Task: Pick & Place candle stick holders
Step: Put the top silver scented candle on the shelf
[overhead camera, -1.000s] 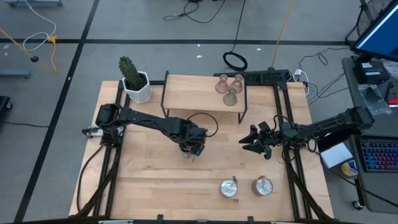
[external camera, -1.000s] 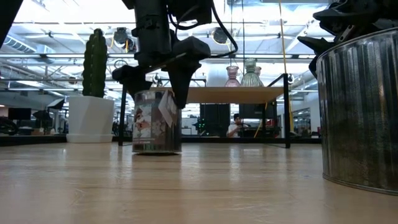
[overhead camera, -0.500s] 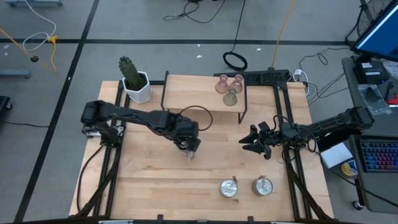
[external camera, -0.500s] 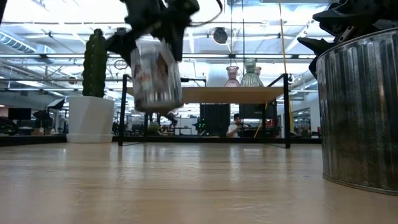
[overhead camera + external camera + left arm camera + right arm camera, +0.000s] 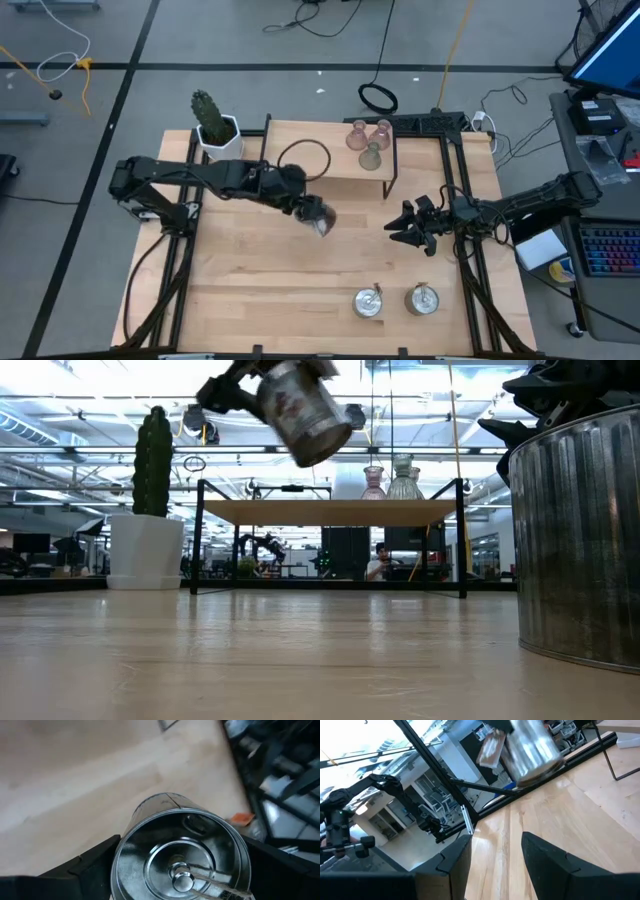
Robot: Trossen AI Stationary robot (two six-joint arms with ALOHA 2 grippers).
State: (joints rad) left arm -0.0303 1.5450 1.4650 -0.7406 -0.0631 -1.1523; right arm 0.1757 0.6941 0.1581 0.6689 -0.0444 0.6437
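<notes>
Lifted off the table since a second ago, your silver holder (image 5: 303, 412) now hangs tilted, pinched in the left gripper (image 5: 316, 217). Only the left wrist view shows its knobbed lid. Beyond it stands the shelf (image 5: 300, 150) holding three glass holders (image 5: 368, 141). Your right gripper (image 5: 402, 228) waits, fingers spread.

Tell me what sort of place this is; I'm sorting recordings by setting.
Probably a robotics lab or workshop: a wooden table framed by two arms' mounts, cables trailing over the floor, a computer desk with keyboard alongside.
</notes>
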